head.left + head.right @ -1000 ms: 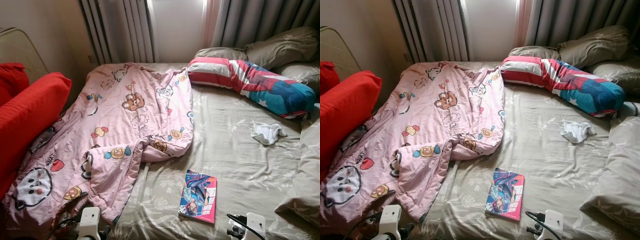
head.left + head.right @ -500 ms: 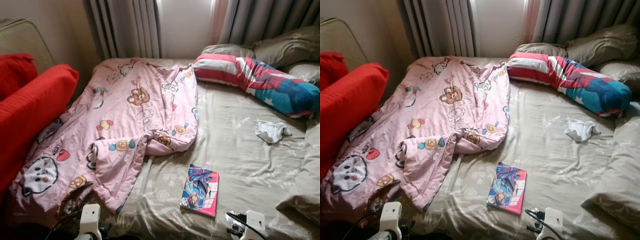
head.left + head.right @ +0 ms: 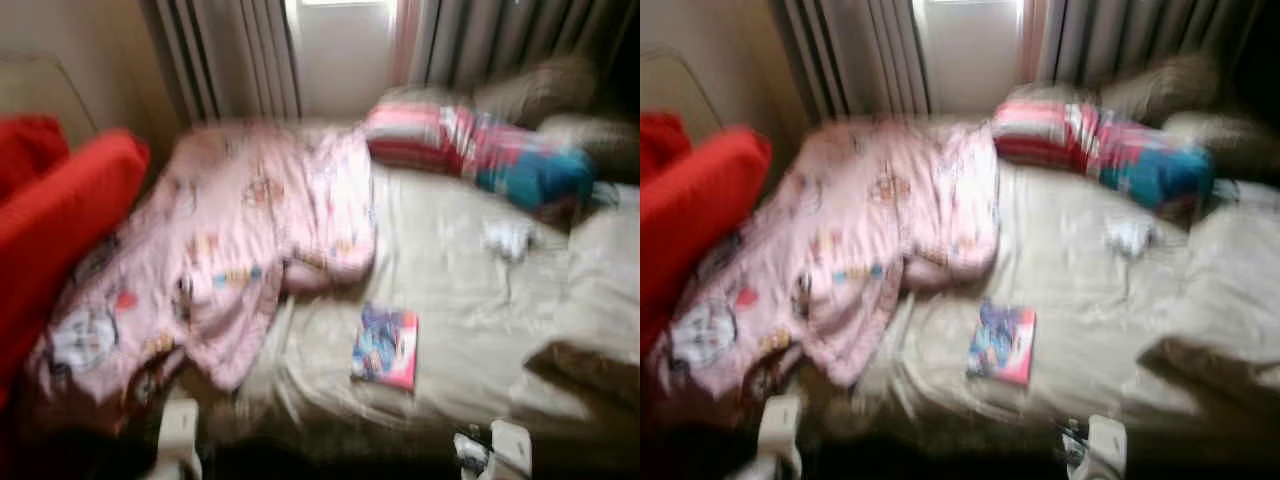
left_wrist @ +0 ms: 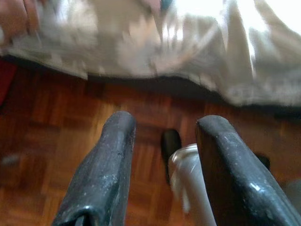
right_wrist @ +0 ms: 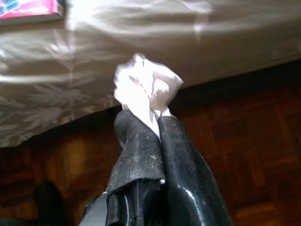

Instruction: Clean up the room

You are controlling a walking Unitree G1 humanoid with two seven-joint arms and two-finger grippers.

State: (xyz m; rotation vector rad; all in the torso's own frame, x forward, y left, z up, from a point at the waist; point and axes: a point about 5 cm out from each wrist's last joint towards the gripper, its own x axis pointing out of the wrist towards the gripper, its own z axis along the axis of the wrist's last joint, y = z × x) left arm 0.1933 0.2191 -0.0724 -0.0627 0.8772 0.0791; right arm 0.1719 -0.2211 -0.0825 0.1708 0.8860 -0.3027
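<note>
My right gripper point(image 5: 143, 117) is shut on a crumpled white paper wad point(image 5: 146, 87), held over the wooden floor point(image 5: 254, 141) just off the bed's near edge. In the left wrist view my left gripper point(image 4: 165, 121) is open with nothing between its fingers, also above the floor by the bed's edge. On the beige bedsheet point(image 3: 450, 290) a colourful book point(image 3: 385, 345) lies near the front. A small white cloth point(image 3: 507, 238) lies further back on the right. A rumpled pink cartoon blanket point(image 3: 240, 230) covers the bed's left half. The eye views are blurred.
A striped red, white and blue bolster point(image 3: 470, 150) and beige pillows point(image 3: 600, 280) lie at the bed's back and right. Red cushions point(image 3: 60, 220) stand at the left. Grey curtains point(image 3: 230, 60) hang behind. Both wrists point(image 3: 505, 450) show at the bottom edge.
The whole picture has shifted and blurred, so the camera is moving; more of the bed's near edge shows. The book, cloth and blanket lie where they were.
</note>
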